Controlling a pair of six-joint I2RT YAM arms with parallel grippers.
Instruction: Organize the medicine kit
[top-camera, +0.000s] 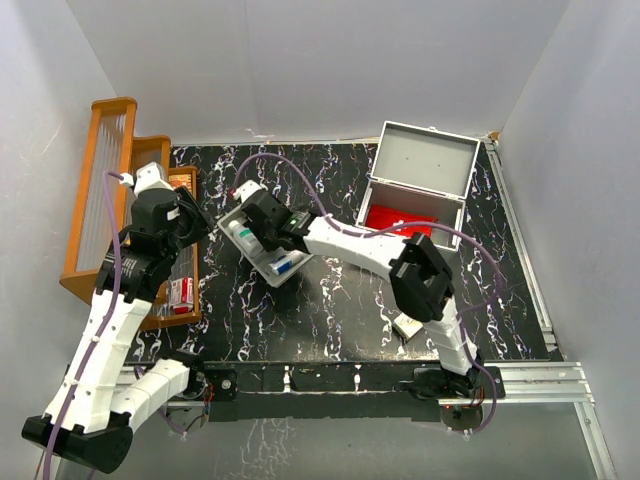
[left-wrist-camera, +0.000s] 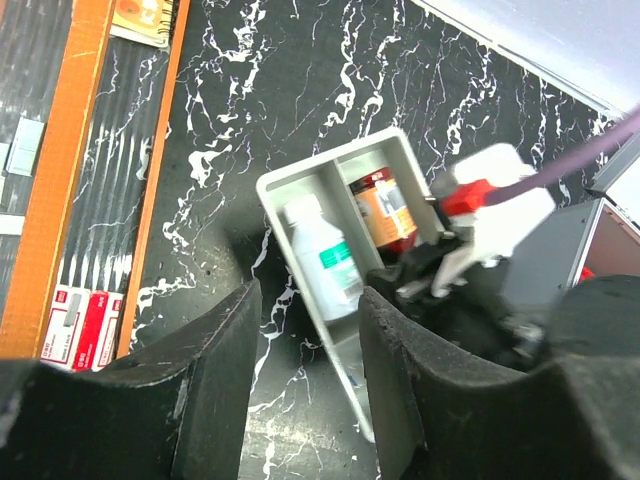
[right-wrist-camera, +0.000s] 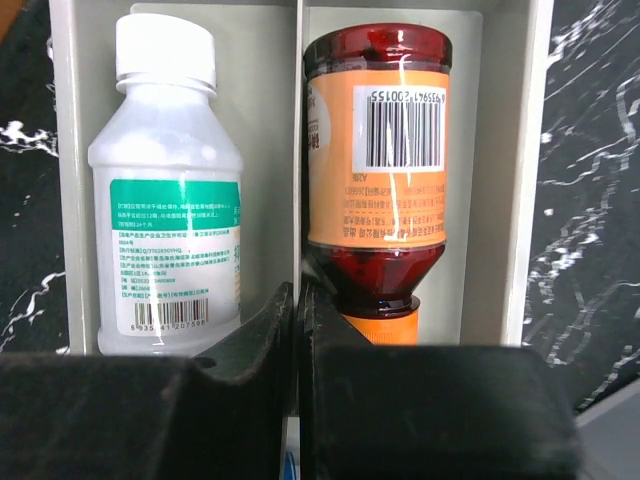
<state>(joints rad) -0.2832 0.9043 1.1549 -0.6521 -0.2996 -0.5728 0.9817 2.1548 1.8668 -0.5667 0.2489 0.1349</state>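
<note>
The medicine kit (top-camera: 415, 185) stands open at the back right with its lid upright and a red pouch (top-camera: 400, 220) inside. A small grey tray (top-camera: 232, 215) is held up mid-table, tilted, over a dark shadow. Its three compartments hold a white bottle (right-wrist-camera: 170, 200), a red-brown bottle with an orange label (right-wrist-camera: 378, 170), and a white and blue tube. My right gripper (right-wrist-camera: 297, 295) is shut on the divider wall between the two bottles. My left gripper (left-wrist-camera: 310, 300) hovers left of the tray, open, with the tabletop, the tray's edge (left-wrist-camera: 325, 160) and part of the white bottle showing between its fingers.
A wooden rack (top-camera: 100, 190) runs along the left edge, with red and white boxes (top-camera: 181, 292) in its lower shelf. A small pale box (top-camera: 407, 325) lies on the table by the right arm. White walls close in the black marbled table.
</note>
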